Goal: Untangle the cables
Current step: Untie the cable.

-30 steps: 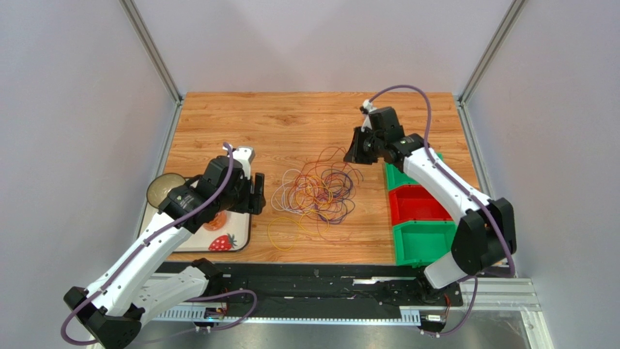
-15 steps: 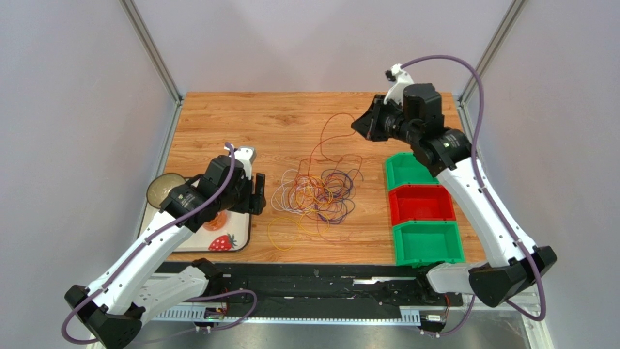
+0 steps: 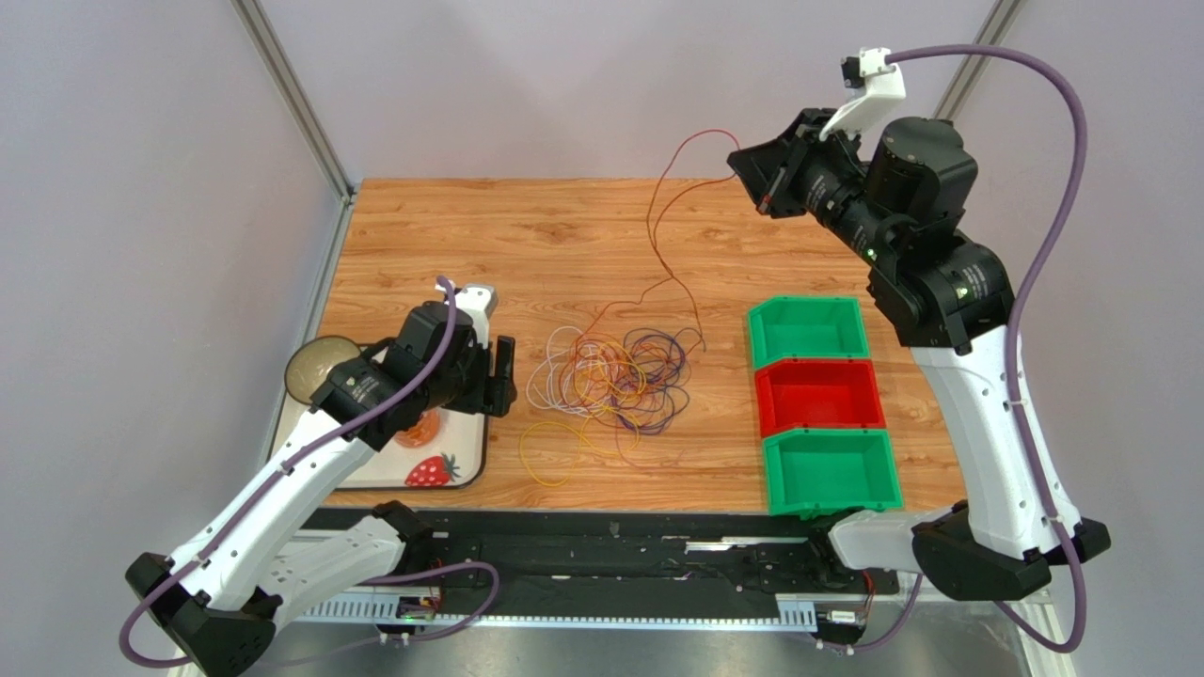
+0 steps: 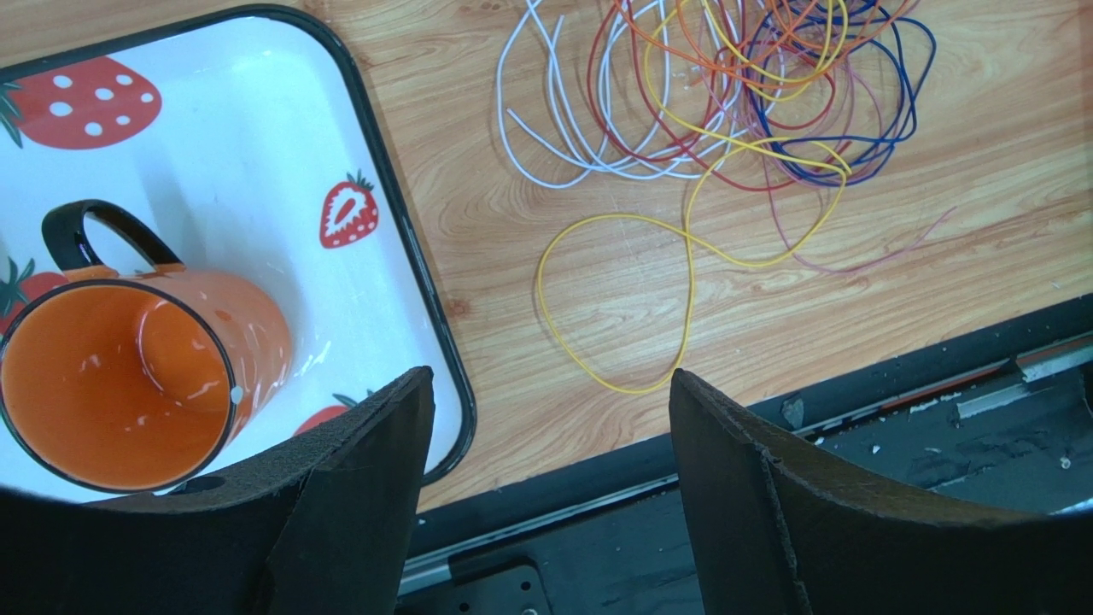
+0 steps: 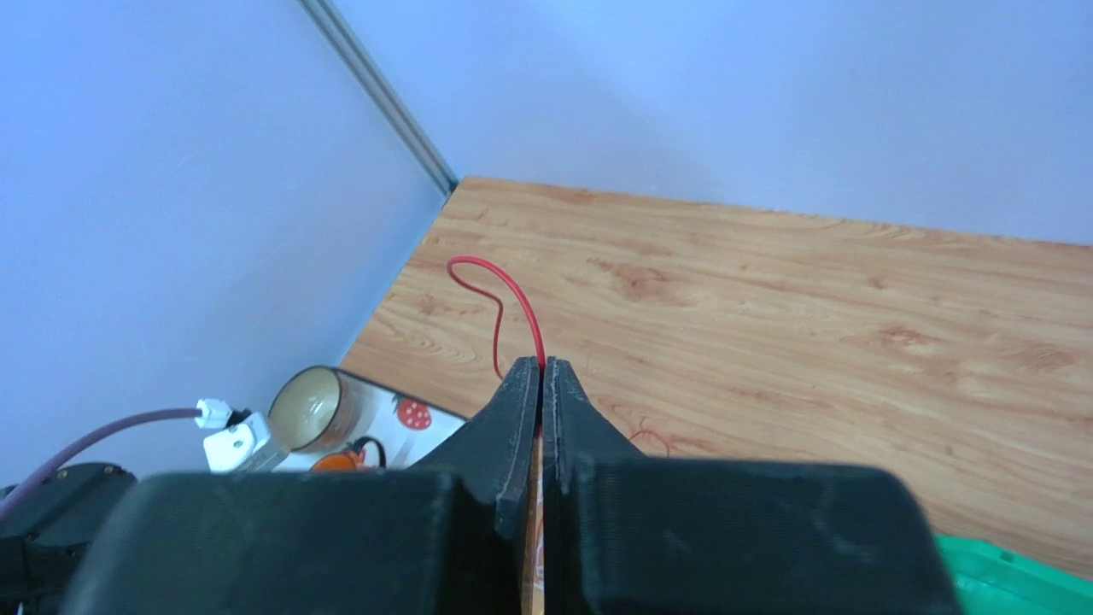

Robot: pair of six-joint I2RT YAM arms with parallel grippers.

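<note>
The cables (image 3: pixel 615 378) lie as a loose tangle of purple, orange, yellow and white loops in the middle of the table. My right gripper (image 3: pixel 760 175) is raised high over the far right of the table and is shut on a red cable (image 3: pixel 654 212). That strand trails from the gripper down to the tangle. In the right wrist view the red cable (image 5: pixel 495 292) curls out from between the closed fingertips of the right gripper (image 5: pixel 540 372). My left gripper (image 3: pixel 498 378) hovers open just left of the pile. The left gripper (image 4: pixel 549 379) holds nothing, and a yellow loop (image 4: pixel 616 301) lies beyond it, with the tangle (image 4: pixel 731 90) further off.
A strawberry-print tray (image 3: pixel 459 473) at the left holds an orange mug (image 4: pixel 128 372) and a glass cup (image 3: pixel 321 367). At the right stand a green bin (image 3: pixel 806 332), a red bin (image 3: pixel 817 398) and a second green bin (image 3: pixel 831 470). The table's black front rail (image 4: pixel 719 487) lies below the left gripper.
My right arm has lifted up and back to the right, drawing the red cable up out of the tangle. The left arm has stayed in place.
</note>
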